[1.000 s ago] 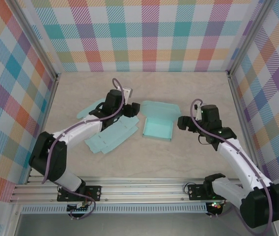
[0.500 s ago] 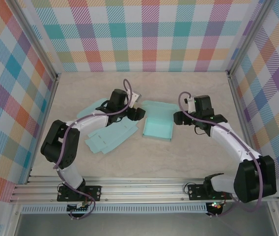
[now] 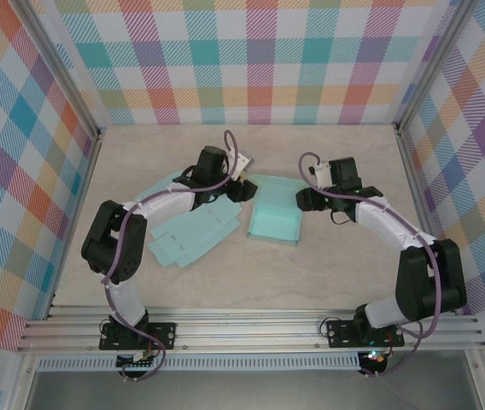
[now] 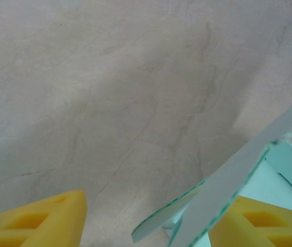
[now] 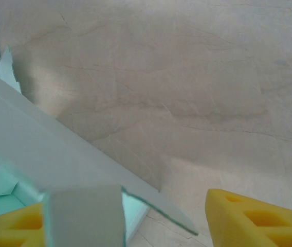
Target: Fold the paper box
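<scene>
Paper box [image 3: 275, 219], made of thin matte mint-green card, is sitting half-formed at the middle of the pale, veined desk [image 3: 336, 273], with its far flap standing up. You are seeing both arms leaning inward with bent elbows toward its far corners. The left tool [image 3: 244, 190] is straddling the left flap edge, its yellow fingers [image 4: 38, 221] spread wide. The right tool [image 3: 304, 202] is gaping around the right wall. A flat die-cut sheet [image 3: 193, 239] of the same card is lying just beside the box on its left.
</scene>
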{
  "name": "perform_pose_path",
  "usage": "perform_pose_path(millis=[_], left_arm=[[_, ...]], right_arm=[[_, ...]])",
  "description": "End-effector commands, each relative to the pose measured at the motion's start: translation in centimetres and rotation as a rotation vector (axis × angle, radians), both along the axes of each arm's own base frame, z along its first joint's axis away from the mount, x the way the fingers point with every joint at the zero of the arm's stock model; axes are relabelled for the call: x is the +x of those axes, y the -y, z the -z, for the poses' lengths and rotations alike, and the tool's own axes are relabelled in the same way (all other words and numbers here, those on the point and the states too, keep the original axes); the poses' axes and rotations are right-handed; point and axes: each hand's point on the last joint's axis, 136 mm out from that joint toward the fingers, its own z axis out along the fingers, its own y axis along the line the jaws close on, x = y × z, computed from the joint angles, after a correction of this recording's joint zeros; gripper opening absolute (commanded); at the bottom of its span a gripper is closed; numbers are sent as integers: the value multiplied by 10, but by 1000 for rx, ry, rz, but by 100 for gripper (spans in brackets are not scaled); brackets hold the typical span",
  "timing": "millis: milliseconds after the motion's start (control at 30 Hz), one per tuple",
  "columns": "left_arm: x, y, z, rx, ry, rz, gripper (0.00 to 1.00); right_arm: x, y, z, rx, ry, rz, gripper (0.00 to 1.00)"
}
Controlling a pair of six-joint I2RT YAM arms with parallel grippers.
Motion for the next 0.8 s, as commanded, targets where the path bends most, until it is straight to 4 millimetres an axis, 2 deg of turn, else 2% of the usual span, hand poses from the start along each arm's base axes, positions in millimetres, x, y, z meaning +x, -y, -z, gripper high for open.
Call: perform_pose_path(millis=[0,100,433,767], left_arm=[[3,2,0,-1,-6,40,58],[0,4,3,-2,-20,55,52],[-10,10,12,1,-71,96,20],[-17,14,8,-10,-49,73,5]], right_arm=[[8,-8,-15,35,52,-31,54],[5,-8,-15,38,51,-30,45],[-5,-6,-18,59,60,-11,25],[-9,-6,-3,-10,47,41,17]])
